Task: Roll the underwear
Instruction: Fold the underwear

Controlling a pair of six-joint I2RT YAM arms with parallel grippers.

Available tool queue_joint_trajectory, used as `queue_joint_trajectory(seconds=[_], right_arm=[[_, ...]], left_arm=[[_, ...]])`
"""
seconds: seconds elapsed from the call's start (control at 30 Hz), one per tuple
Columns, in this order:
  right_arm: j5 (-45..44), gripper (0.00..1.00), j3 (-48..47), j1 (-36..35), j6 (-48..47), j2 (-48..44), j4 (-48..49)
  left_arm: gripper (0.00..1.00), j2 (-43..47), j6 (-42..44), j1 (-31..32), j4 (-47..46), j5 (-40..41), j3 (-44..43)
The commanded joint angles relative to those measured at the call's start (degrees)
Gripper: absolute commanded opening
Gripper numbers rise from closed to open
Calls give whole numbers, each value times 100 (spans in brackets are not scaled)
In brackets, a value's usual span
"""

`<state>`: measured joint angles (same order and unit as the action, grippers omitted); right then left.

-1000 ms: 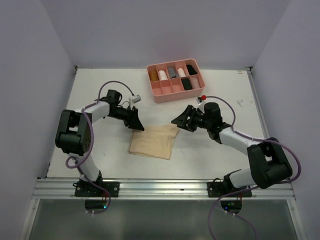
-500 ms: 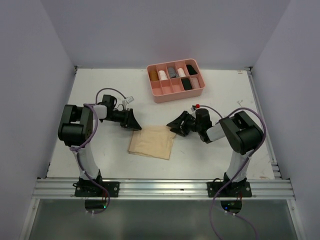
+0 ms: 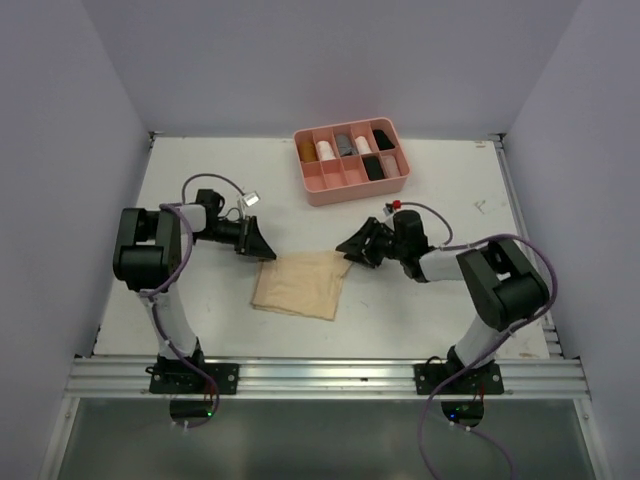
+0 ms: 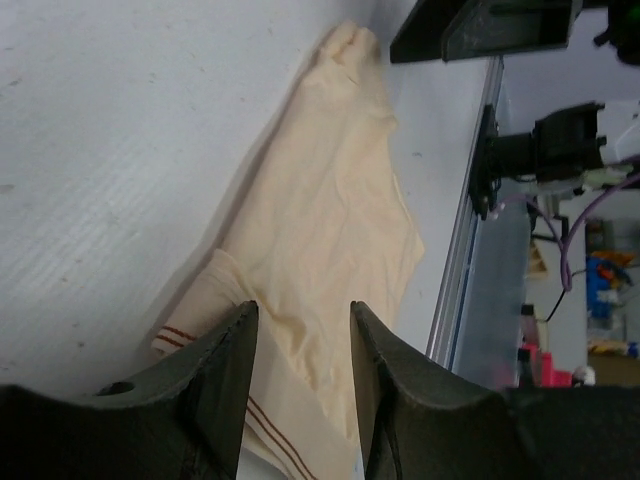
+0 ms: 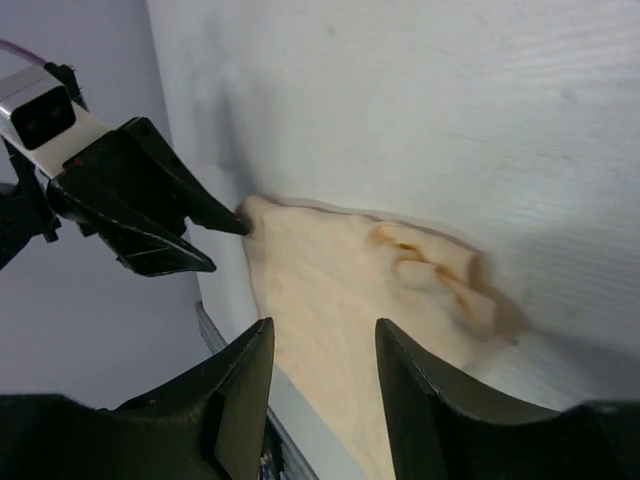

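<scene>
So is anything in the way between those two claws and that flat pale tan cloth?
Nothing visible. The left gripper and right gripper sit open at the far corners of the pale tan cloth garment, right at its edge on the white table.

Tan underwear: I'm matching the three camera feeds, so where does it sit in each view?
Top external: tan underwear lies flat near the middle of the table.
Left wrist: tan underwear runs from the jaws at the bottom up to top centre.
Right wrist: tan underwear sits lower centre, just beyond the jaws.
Shared landmark: the left gripper at the cloth's far-left corner, visible in all three views.
</scene>
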<state>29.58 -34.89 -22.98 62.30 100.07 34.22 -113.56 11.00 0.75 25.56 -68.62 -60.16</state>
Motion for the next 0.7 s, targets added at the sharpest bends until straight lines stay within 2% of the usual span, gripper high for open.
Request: queue_joint_trajectory(seconds=[0.0,0.03,0.13,0.23,0.3,0.4,0.47,0.57,0.67], right_arm=[[109,49,-772,-162,-841,-1013,-1484],[135,48,-869,-284,-982,-1086,-1636],[294,43,-1011,-505,-931,-1043,-1717],[329,37,-888,-795,-677,-632,-1340],[364,33,-651,-892,-431,-323,-629],[364,30,-370,-910,-44,283,99],[320,29,-247,-910,71,590,225],[110,27,-53,-857,-60,654,103],[-162,26,123,-664,-446,313,-746]], left_arm=[[46,711,2183,-49,2060,51,-426],[46,773,2639,-49,2241,129,-426],[44,862,2889,39,2436,209,-198],[42,660,2556,118,2102,104,13],[42,397,2285,127,1787,129,39],[41,-8,1932,179,1707,331,-57],[41,-174,1661,206,1532,690,-75],[41,-315,1343,267,1197,1078,-110],[41,-360,817,355,566,1316,-110]])
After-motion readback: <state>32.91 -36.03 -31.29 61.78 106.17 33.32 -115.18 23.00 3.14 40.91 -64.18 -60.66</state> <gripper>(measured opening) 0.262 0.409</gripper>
